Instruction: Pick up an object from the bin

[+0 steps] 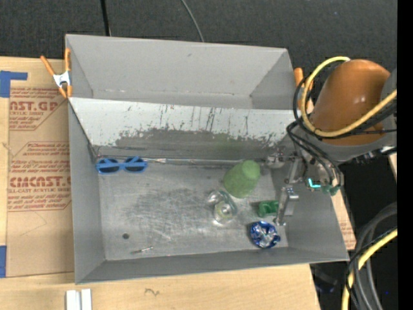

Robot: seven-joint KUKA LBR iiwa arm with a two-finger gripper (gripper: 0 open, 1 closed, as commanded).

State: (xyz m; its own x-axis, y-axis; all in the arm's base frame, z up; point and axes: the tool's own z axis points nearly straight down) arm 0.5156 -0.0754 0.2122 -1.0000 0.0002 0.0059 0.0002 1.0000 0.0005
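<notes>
My gripper (282, 219) reaches down at the right side of the bin floor, its thin fingers hanging just above a crumpled blue and white wrapper (264, 235). A small dark green block (267, 208) lies right beside the fingers on their left. Nothing shows between the fingers. A pale green cup-like thing (242, 178) lies a little further up and left, and a clear glassy object (221, 208) sits below it.
A pair of blue glasses (121, 165) lies at the far left against the back wall. A tiny dark speck and a thin sliver lie near the front left. The arm with its orange cover and cables hangs over the right rim.
</notes>
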